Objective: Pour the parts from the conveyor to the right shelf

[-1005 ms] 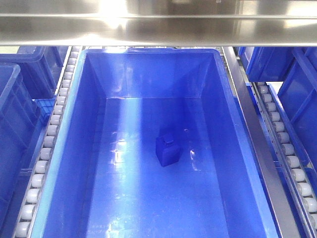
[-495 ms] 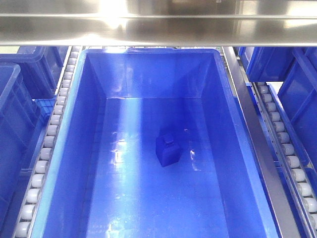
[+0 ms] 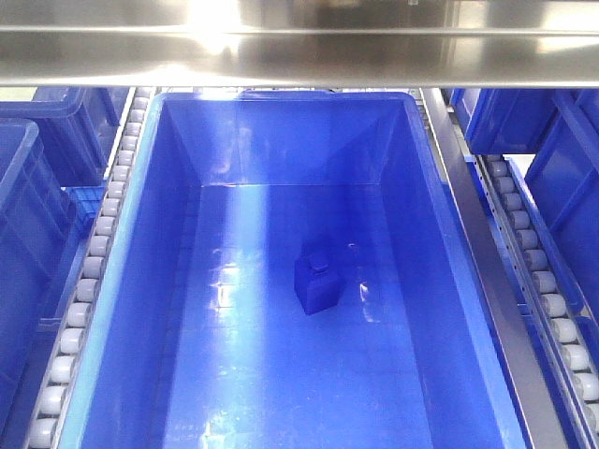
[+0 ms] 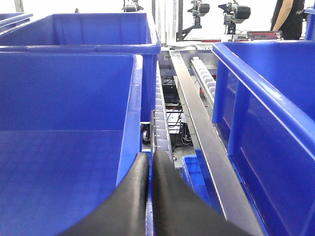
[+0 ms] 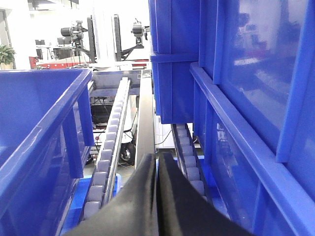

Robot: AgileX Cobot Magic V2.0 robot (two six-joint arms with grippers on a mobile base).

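Front view: neither gripper shows. A large blue bin (image 3: 281, 281) sits on the stainless-steel shelf (image 3: 299, 51), between two rows of white rollers (image 3: 94, 253). One small blue part (image 3: 316, 279) lies alone on the bin floor, near the middle, its short knob toward the far wall, clear of all four walls. More blue bins stand to the left (image 3: 28, 243) and right (image 3: 562, 168). A steel rail crosses the top of the view.

Left wrist view: the left gripper (image 4: 150, 162) has its black jaws together, tips touching, nothing between them. It hangs over the roller track (image 4: 160, 123), just beside the right wall of a blue bin (image 4: 64, 128). A steel rail (image 4: 197, 128) and another blue bin (image 4: 270, 113) lie to the right. Camera stands and a person in black show at the back of the room.

Right wrist view: the right gripper (image 5: 156, 164) also has its jaws together and empty, over a dark steel rail (image 5: 145, 118) flanked by roller rows (image 5: 110, 142). Blue bins stand on both sides, stacked high on the right (image 5: 236, 88).
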